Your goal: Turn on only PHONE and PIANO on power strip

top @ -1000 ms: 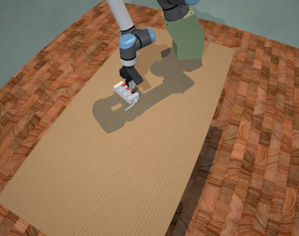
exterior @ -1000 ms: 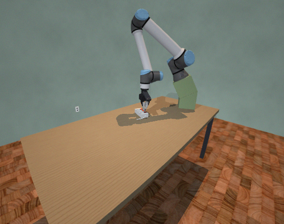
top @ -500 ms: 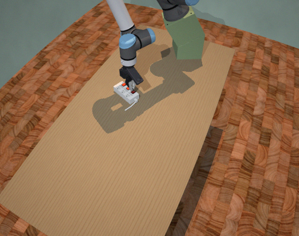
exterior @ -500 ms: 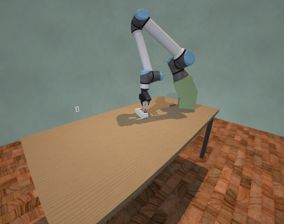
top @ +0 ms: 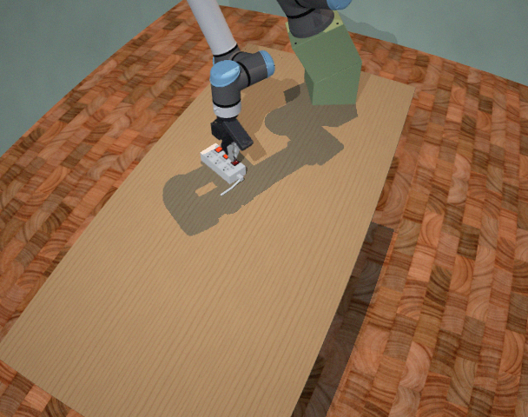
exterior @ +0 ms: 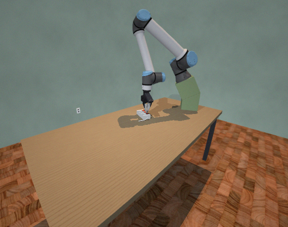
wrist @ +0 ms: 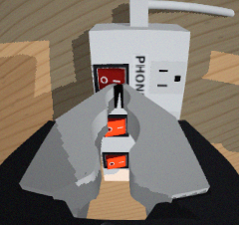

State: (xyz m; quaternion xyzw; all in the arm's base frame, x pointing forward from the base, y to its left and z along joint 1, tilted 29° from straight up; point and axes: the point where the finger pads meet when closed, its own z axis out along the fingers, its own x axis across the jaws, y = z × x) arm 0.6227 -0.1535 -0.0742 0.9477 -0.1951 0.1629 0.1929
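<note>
A white power strip lies right way up on the wooden table, its cable stub pointing toward the table's middle. It has red rocker switches in a row. The one labelled PHONE is by the cable end; a second switch and a third switch show between my fingers. My gripper is shut and empty, its joined fingertips pointing straight down onto the strip's switch row, just behind the PHONE switch. The other labels are hidden by my fingers.
The arm's green base block stands at the table's far end. The table's right edge drops to a wood-block floor. A wall outlet is on the back wall.
</note>
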